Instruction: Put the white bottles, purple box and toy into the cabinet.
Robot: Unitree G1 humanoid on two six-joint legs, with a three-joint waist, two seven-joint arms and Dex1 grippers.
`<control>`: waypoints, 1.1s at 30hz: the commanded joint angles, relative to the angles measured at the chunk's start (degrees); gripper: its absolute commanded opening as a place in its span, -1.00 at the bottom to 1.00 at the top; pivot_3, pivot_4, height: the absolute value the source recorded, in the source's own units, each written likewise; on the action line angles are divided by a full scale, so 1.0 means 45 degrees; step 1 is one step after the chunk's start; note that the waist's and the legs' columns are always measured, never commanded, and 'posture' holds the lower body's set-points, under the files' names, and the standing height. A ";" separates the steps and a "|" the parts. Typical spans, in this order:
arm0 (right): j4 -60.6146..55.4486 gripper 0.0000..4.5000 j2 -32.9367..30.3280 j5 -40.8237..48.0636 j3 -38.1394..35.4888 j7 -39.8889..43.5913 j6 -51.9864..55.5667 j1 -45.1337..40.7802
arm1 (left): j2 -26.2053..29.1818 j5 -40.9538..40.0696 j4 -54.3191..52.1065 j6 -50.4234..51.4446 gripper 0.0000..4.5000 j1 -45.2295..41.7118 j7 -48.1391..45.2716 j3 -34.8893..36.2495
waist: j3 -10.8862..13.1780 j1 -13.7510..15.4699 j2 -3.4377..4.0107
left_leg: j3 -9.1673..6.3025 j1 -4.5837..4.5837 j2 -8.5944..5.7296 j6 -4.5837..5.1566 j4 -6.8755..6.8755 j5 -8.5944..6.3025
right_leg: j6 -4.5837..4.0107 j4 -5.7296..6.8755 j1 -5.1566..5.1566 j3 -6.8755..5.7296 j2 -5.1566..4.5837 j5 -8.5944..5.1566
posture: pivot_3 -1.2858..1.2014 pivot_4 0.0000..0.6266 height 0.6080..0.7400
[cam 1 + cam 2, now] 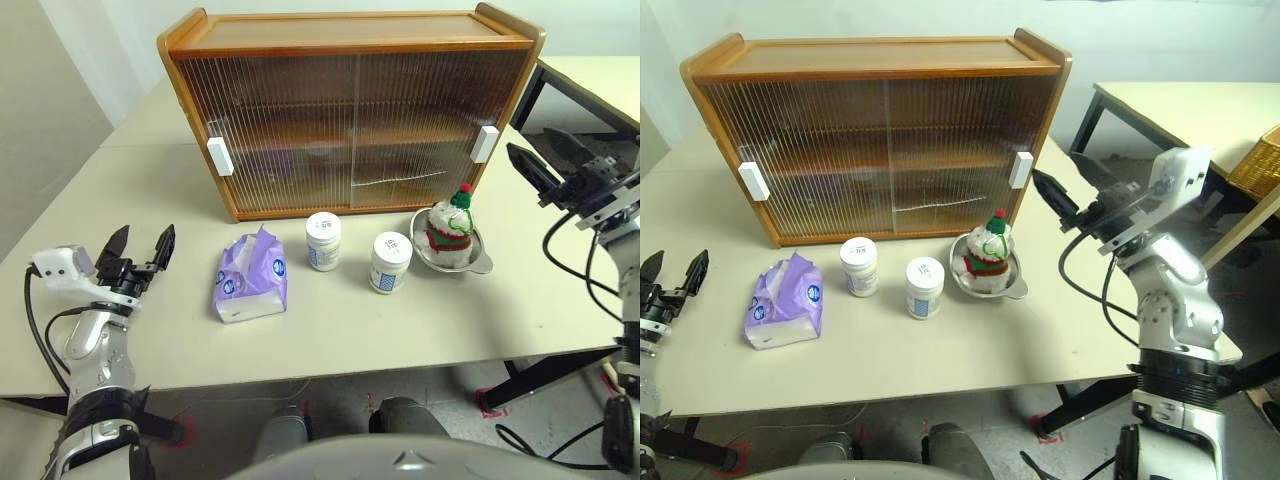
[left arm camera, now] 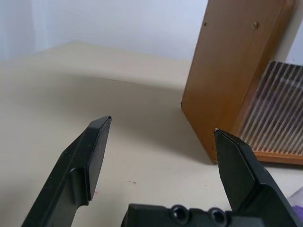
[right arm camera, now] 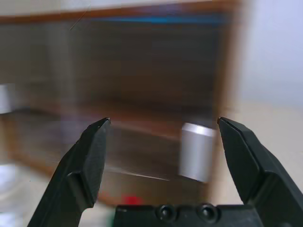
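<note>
Wooden cabinet (image 1: 350, 110) sits shut on my bench (image 1: 400, 330), with purple box (image 1: 250, 278), white bottles (image 1: 323, 241) and toy (image 1: 450, 232) lined up before it, both claws, left (image 1: 140, 243) and right (image 1: 1065, 195), spread empty.

Both arms are up and out in front. The left pincer (image 1: 140, 243) sits low on the robot's left, just above the surface, angled forward with its two black fingers (image 2: 90, 156) spread wide and nothing between them. The left forearm rises from below with a black cable looped beside it. The right pincer (image 1: 1062, 192) is held higher, on the right, pointing in toward the left, its fingers (image 3: 87, 163) also wide apart and empty. A white wrist block sits behind it, with cables hanging down the arm.
</note>
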 commanded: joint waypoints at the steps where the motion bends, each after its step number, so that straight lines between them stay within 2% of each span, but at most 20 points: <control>1: -0.1448 1.00 -0.0666 0.1124 0.0703 0.1091 0.2047 -0.0143 | 0.0268 -0.0190 -0.0472 0.0414 0.99 0.0254 -0.0151 0.0194 | 0.0000 0.0002 0.0000 | 0.0002 0.0001 -0.0013 0.0000 0.0000 0.0000 | 0.0000 0.0001 -0.0001 -0.0010 0.0001 0.0000 | -0.08 -1.00 1.00; 5: -0.2525 1.00 -0.1392 0.1880 0.1514 0.2398 0.3595 -0.0553 | 0.0461 -0.0563 -0.1777 0.1376 0.99 0.0648 -0.0157 0.0237 | -0.0010 0.0026 -0.0017 | 0.0013 -0.0007 -0.0054 0.0000 0.0005 0.0000 | 0.0001 -0.0001 -0.0004 -0.0047 0.0005 0.0000 | -0.05 -1.00 1.00; 9: -0.3081 1.00 -0.1141 0.2571 0.1885 0.2601 0.4552 -0.0855 | 0.0489 -0.1164 -0.3271 0.2791 0.99 0.0956 -0.0243 0.0177 | -0.0021 0.0080 -0.0034 | 0.0019 -0.0006 -0.0067 -0.0002 0.0006 -0.0001 | -0.0003 -0.0004 -0.0008 -0.0045 0.0015 -0.0001 | -0.03 -1.00 1.00; 15: -0.3420 1.00 -0.0350 0.2609 0.2270 0.2623 0.4682 -0.0550 | 0.0211 -0.1883 -0.5566 0.4763 0.99 0.1192 -0.0267 -0.0293 | -0.0022 0.0294 -0.0036 | 0.0018 -0.0007 -0.0052 -0.0004 0.0002 -0.0003 | -0.0037 0.0000 -0.0028 -0.0036 0.0049 -0.0004 | -0.02 -1.00 1.00; 18: -0.3501 1.00 -0.0099 0.2414 0.2416 0.2602 0.4564 -0.0387 | 0.0202 -0.1821 -0.5951 0.5238 0.71 0.1017 -0.0202 -0.0505 | -0.0023 0.0400 -0.0037 | 0.0017 -0.0007 -0.0040 -0.0005 0.0001 -0.0003 | -0.0077 0.0002 -0.0038 -0.0018 0.0074 0.0004 | -0.03 -1.00 1.00; 20: -0.3556 1.00 0.0029 0.2368 0.2430 0.2566 0.4532 -0.0332 | 0.0242 -0.1681 -0.6149 0.5499 0.43 0.0857 -0.0278 -0.0743 | -0.0024 0.0420 -0.0038 | 0.0016 -0.0007 -0.0028 -0.0005 0.0001 -0.0004 | -0.0116 0.0003 -0.0046 -0.0005 0.0095 0.0017 | -0.03 -1.00 1.00; 21: -0.3569 1.00 0.0067 0.2353 0.2426 0.2557 0.4523 -0.0318 | 0.0251 -0.1622 -0.6211 0.5578 0.23 0.0805 -0.0303 -0.0814 | -0.0023 0.0425 -0.0038 | 0.0012 -0.0007 -0.0024 -0.0005 0.0001 -0.0004 | -0.0127 0.0004 -0.0049 0.0000 0.0104 0.0023 | -0.03 -1.00 1.00; 24: -0.3624 1.00 0.0159 0.2338 0.2427 0.2492 0.4503 -0.0292 | 0.0312 -0.1443 -0.6244 0.5648 -0.21 0.0604 -0.0356 -0.1007 | -0.0024 0.0437 -0.0039 | -0.0002 -0.0006 -0.0022 -0.0005 0.0002 -0.0003 | -0.0131 0.0007 -0.0054 0.0009 0.0119 0.0026 | -0.03 -1.00 1.00; 29: -0.3826 1.00 0.0337 0.2249 0.2393 0.2235 0.4303 -0.0147 | 0.0312 -0.0984 -0.5706 0.5973 -0.99 -0.0967 0.0123 -0.1465 | -0.0030 0.0515 -0.0049 | -0.0025 -0.0002 -0.0019 0.0007 0.0007 0.0004 | -0.0168 0.0010 -0.0055 0.0017 0.0142 0.0048 | -0.05 -1.00 1.00; 33: -0.4010 1.00 0.0419 0.2292 0.2406 0.2099 0.4308 -0.0071 | 0.0206 -0.0748 -0.5382 0.6111 -0.99 -0.1732 0.0131 -0.1753 | -0.0031 0.0456 -0.0050 | -0.0023 0.0000 -0.0022 0.0007 0.0012 0.0004 | -0.0169 0.0009 -0.0055 0.0033 0.0147 0.0052 | -0.05 -1.00 1.00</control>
